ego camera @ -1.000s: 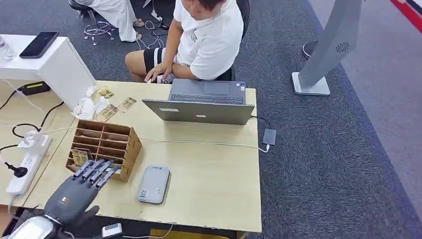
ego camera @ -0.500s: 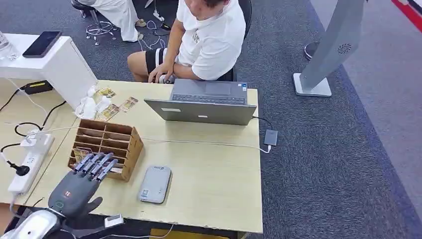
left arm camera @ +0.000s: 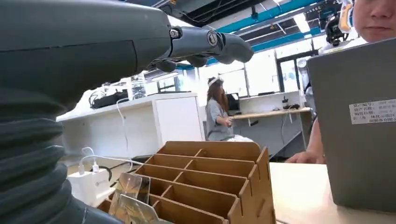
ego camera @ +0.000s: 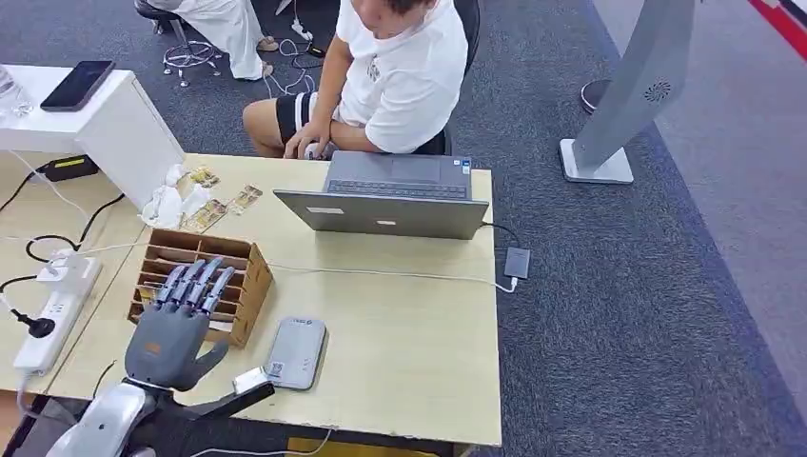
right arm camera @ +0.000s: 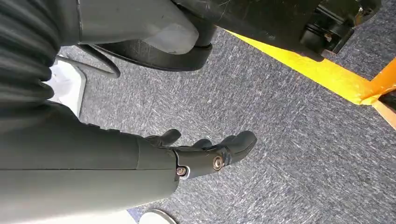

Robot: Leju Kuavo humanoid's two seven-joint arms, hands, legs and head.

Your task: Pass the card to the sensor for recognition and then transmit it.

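the left robot hand [ego camera: 169,335] is dark grey with lighter grey fingers [ego camera: 195,284]. the tabletop [ego camera: 400,333] is pale beige wood. the compartment box [ego camera: 243,276] is brown. the sensor [ego camera: 296,352] and laptop [ego camera: 385,213] are grey. the floor carpet [ego camera: 609,314] is speckled dark grey. the person's shirt [ego camera: 409,81] is white.

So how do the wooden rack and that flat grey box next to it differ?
The rack is brown wood, open on top and split into compartments, with cards standing in it; the grey box is closed and smooth. The rack stands tall; the box lies low and flat. Both sit on the table.
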